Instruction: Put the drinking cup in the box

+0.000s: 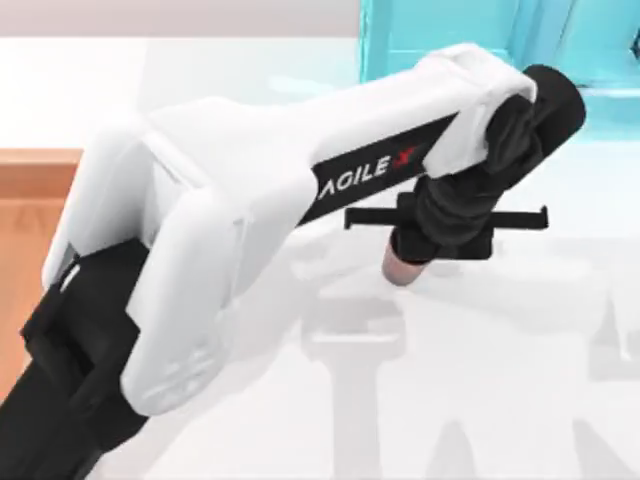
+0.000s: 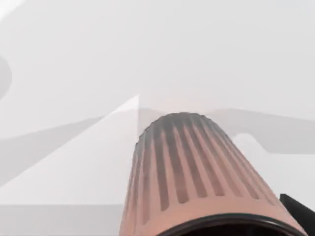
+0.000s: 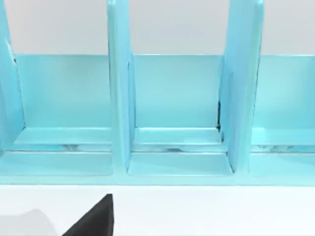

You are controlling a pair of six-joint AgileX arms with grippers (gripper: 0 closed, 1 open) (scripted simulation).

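Toward two o'clock on the table, the left gripper point(image 1: 440, 235) sits over the drinking cup point(image 1: 403, 268); whether it grips, I cannot tell. Its ribbed sides look rigid, light, perhaps slick, so hold mid-wall. At nine o'clock lies the box point(image 1: 35, 172).

White arm point(image 1: 250, 190), black "AGILEX" band

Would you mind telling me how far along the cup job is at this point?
Reaching looks done: the left gripper is at the drinking cup, on the white table, and the cup fills the left wrist view close up. Whether it is already gripped cannot be seen. Left: carrying it to the box at the table's left edge and releasing it inside.
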